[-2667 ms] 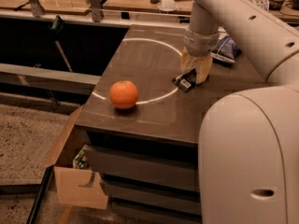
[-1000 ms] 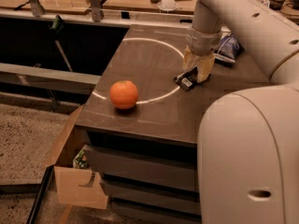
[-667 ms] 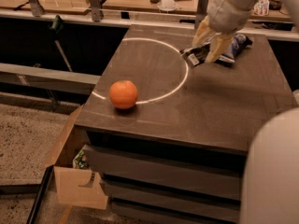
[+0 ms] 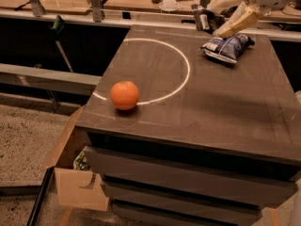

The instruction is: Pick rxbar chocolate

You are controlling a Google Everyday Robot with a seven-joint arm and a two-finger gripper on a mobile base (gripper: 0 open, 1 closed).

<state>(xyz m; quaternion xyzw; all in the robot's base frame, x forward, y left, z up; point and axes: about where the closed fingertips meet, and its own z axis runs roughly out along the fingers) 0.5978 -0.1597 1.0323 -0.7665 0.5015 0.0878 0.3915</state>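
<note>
Step in hand: lift after grasp. The gripper [image 4: 212, 20] is at the upper right, above the rear edge of the desk [image 4: 197, 112]. Its fingers [image 4: 235, 21] are closed to a narrow gap on the rxbar [image 4: 203, 19], which hangs clear of the desk, just beside and above the bag [image 4: 226, 46]. The orange [image 4: 124, 95] sits well apart at the front left.

Next move: raise and retract without loosening the grip.

Labels: the rxbar shows a white patch, and the bag print is blue and white. No text is legible.
</note>
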